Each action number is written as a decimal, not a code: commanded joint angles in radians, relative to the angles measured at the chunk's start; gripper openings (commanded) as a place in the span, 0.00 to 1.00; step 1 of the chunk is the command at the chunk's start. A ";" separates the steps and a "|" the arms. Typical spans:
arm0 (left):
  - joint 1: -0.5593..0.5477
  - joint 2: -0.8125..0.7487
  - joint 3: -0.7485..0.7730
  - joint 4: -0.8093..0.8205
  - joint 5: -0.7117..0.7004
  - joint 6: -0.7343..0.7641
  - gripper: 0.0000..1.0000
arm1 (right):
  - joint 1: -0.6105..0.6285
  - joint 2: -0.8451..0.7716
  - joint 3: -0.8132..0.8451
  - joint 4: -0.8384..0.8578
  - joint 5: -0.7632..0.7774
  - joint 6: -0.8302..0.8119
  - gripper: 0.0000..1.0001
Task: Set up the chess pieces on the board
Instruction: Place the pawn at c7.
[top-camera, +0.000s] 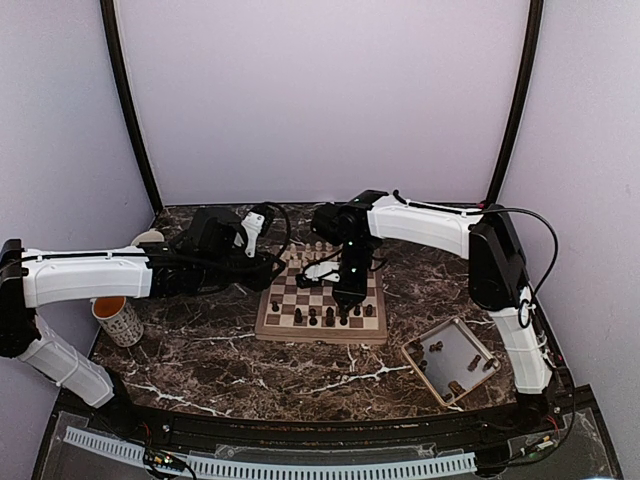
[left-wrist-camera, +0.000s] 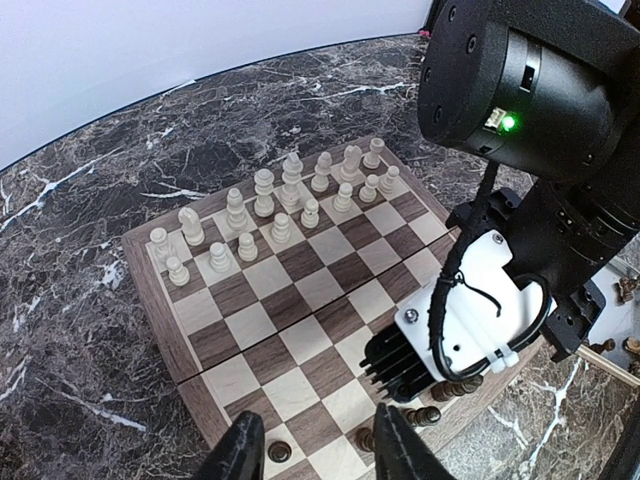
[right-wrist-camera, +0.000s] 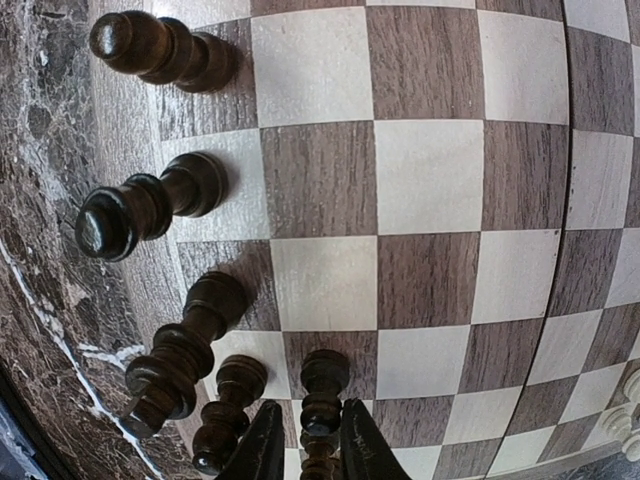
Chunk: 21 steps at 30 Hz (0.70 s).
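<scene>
Closest to your right wrist cam is the right hand (right-wrist-camera: 305, 445) itself. Its two fingers look part open around the top of a dark piece (right-wrist-camera: 323, 395), so I wouldn't call that hand closed on it. That piece stands upright: long axis vertical, head up between the fingers toward the lens, base down over a dark square of the board (right-wrist-camera: 430, 180), second row in from the edge nearest your arm bases. I can't tell if the base is fully seated on the square. More dark pieces (right-wrist-camera: 150, 210) stand in the edge row right beside it, and one is very close to the finger on the left of that view. Pale pieces (left-wrist-camera: 290, 195) are already lined up on the far side. Your left hand (left-wrist-camera: 318, 455) is open with nothing in it, hanging by the left edge of the board, toward the far side. So my read is you're mid-placement of a second-row piece. Next move, I reckon: make sure it's down flat, open the fingers just wide enough, and lift straight up so you don't clip the neighbours. After that it's back to the tray (top-camera: 452, 358) on the tabletop (top-camera: 200, 350), right of the board, where a few dark ones are waiting.
</scene>
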<state>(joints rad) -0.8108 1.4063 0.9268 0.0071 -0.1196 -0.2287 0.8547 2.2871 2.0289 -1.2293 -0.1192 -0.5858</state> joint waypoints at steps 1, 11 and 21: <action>0.001 0.003 -0.009 0.019 0.014 0.000 0.40 | 0.006 -0.010 0.010 -0.011 -0.004 0.007 0.21; 0.001 -0.006 0.011 -0.005 0.008 0.006 0.40 | -0.035 -0.118 -0.010 0.002 -0.007 -0.015 0.27; -0.001 0.019 0.083 0.005 0.127 0.030 0.40 | -0.199 -0.427 -0.316 0.097 -0.075 -0.042 0.29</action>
<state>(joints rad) -0.8108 1.4139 0.9646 -0.0010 -0.0563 -0.2180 0.7170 1.9789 1.8450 -1.1797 -0.1696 -0.6094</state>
